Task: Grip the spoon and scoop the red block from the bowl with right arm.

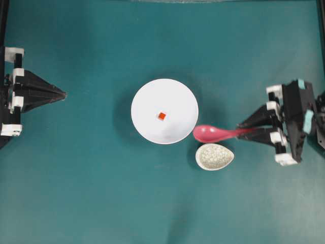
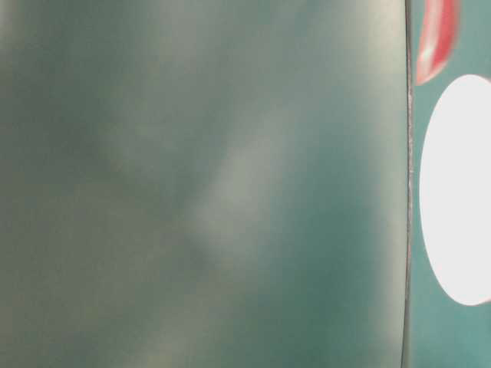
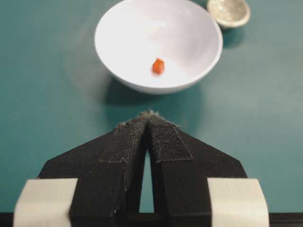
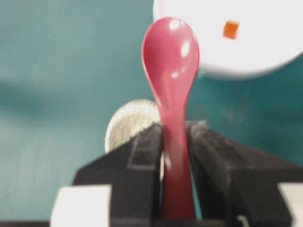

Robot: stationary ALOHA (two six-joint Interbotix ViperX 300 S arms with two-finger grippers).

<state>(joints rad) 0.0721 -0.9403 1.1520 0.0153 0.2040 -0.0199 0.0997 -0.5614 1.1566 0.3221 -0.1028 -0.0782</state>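
Overhead looks straight down; both wrist cameras share the bowl.

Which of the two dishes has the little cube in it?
The large round plain white bowl holds the tiny red-orange cube; the small speckled cream egg-shaped dish beside it is empty.

Your overhead view is evenly lit and fairly sharp, with a soft shadow left of the bowl. Your table-level view is almost all grey-green blur, and the bowl there burns out to flat white. In the right wrist view the spoon carries small glare spots, and the near fingers are soft.
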